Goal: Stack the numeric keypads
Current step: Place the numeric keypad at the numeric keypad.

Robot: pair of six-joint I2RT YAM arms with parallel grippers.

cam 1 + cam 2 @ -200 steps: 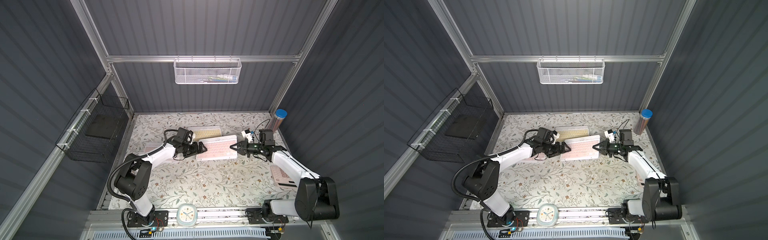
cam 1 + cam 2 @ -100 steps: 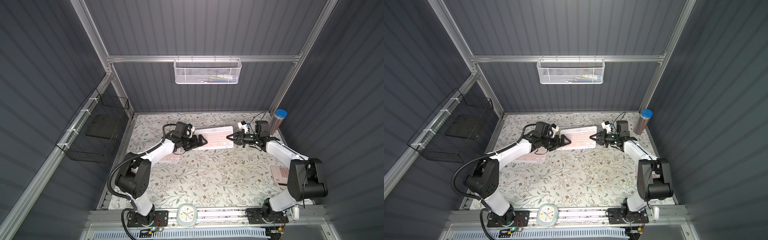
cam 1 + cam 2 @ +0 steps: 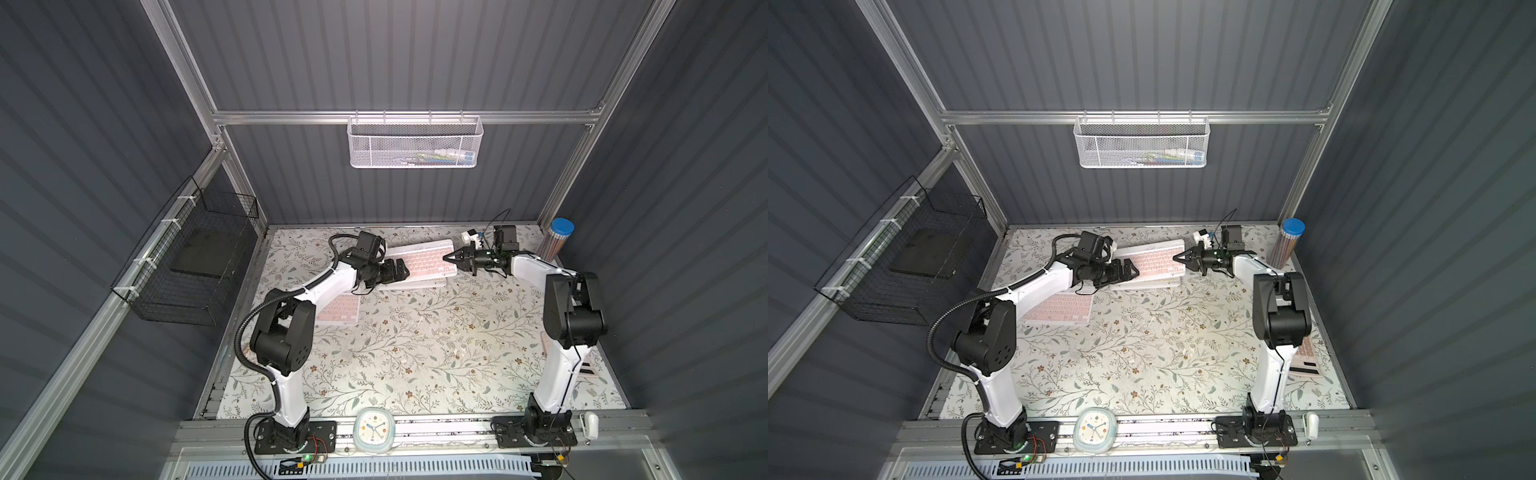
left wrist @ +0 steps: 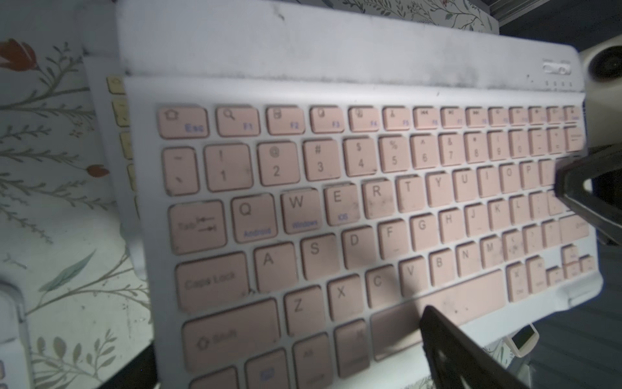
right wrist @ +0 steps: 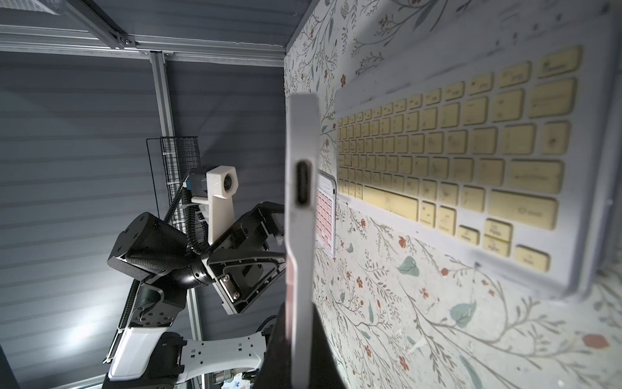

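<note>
Moving back, my right pincer (image 3: 449, 258), clamped on the pink keyboard (image 3: 424, 262), has brought it over the yellow keyboard (image 5: 454, 151), ready to stack. My left pincer (image 3: 400, 269) stands apart.

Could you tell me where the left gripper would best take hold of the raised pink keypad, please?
Its free short end, opposite the one the right gripper pinches. The pink keypad is a thin slab held roughly level above the yellow keypad, so the open left gripper should probably come in sideways, one jaw above, one below.
</note>
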